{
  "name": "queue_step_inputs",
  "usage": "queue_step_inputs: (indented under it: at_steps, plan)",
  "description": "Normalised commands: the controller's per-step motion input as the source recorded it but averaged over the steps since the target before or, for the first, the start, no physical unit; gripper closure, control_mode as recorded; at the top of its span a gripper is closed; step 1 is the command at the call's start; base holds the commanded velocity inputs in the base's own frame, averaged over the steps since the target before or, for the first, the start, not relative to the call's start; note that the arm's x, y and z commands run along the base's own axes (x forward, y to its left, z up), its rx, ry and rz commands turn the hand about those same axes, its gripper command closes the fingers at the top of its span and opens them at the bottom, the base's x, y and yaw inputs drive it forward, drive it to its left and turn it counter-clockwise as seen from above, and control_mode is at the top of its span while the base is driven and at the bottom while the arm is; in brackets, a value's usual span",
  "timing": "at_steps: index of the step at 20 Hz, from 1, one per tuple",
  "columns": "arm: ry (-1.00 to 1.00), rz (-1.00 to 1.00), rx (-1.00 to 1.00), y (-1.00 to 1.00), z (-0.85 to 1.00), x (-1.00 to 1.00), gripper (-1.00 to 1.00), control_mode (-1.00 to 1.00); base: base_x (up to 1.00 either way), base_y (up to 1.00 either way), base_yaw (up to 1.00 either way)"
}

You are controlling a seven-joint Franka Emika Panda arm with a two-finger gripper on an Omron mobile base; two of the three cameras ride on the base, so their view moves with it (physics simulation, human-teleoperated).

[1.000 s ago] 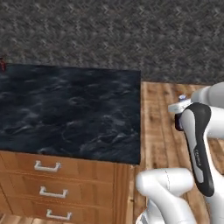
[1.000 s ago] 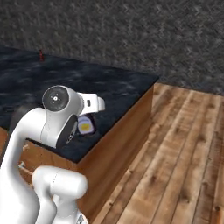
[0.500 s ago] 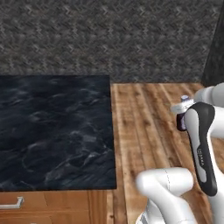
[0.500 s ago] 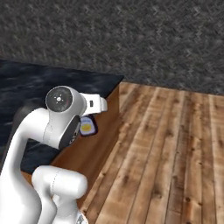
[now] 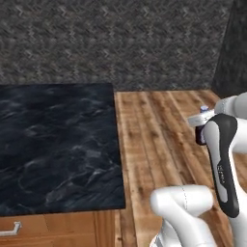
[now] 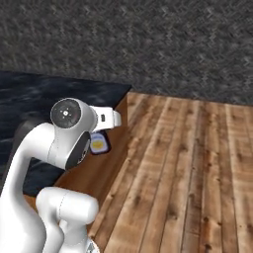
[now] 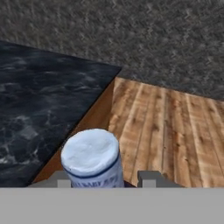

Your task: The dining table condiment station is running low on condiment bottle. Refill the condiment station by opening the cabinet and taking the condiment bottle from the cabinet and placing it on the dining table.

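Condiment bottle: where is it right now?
The condiment bottle sits in the gripper at the bottom of the hand view, over the wood floor just right of the dining table corner.

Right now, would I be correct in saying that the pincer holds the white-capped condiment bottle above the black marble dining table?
Not quite. The pincer does hold the condiment bottle, but the hand view shows it beside the dining table, past its wooden edge and over the plank floor, not above the marble top.
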Motion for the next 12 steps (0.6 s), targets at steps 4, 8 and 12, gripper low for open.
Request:
queue_step_inputs:
  at_steps: [4,8,12]
  plan:
    - [0.00,0.00,0.00,0.00,0.00,0.00,1.00,1.00,0.64,-1.00,-0.44]
    - [0.00,0.00,0.00,0.00,0.00,0.00,1.00,1.00,0.21,-1.00,-0.58]
    - [0.00,0.00,0.00,0.00,0.00,0.00,1.00,1.00,0.17,-0.94,-0.64]
